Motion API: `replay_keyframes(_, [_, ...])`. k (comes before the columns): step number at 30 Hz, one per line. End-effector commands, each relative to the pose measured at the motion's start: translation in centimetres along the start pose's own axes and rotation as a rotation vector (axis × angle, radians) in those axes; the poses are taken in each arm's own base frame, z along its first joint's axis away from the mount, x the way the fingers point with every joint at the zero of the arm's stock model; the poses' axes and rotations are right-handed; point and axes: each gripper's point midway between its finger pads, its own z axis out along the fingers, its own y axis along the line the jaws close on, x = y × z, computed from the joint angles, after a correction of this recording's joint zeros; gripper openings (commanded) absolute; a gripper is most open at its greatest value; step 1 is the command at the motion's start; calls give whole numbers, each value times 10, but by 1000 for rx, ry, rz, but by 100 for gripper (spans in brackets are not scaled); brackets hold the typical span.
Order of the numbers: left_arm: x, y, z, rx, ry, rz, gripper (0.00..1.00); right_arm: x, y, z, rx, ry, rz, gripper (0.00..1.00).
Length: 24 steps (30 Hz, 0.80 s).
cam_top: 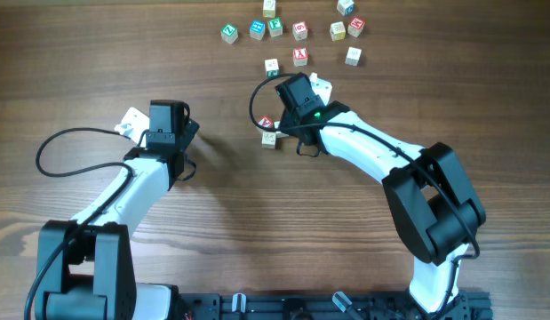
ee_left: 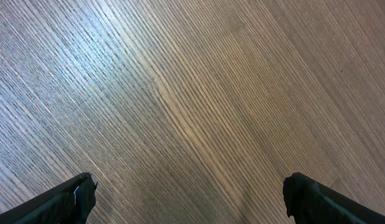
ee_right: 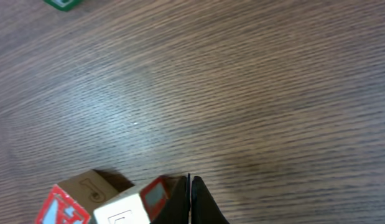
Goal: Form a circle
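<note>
Right claw (ee_right: 191,198), pinched shut and holding nothing, sits against the cluster (ee_right: 105,202) of three cubes mid-counter (cam_top: 212,204), apparently nudging the circle's first arc. Left claw (ee_left: 189,193) gapes wide over bare wood. Farther off lie eleven loose cubes (cam_top: 300,56). The next move calls for fetching one.

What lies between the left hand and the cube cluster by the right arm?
Bare table only, up to the right arm's cable loop beside the cluster, as the overhead view shows.
</note>
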Motion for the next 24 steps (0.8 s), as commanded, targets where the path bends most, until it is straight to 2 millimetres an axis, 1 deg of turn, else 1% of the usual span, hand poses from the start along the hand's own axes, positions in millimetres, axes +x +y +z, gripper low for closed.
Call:
replay_keyframes(1, [-3,5,2,-19,-15,-13,100,1,7,-3,-35,16,13,5])
replay_keyframes(11, [-3,5,2,-19,-15,-13,100,8,15,-3,-80,57,17,4])
replay_keyframes(24, [-3,5,2,-19,-15,-13,100,8,18,-4,-95,57,6,4])
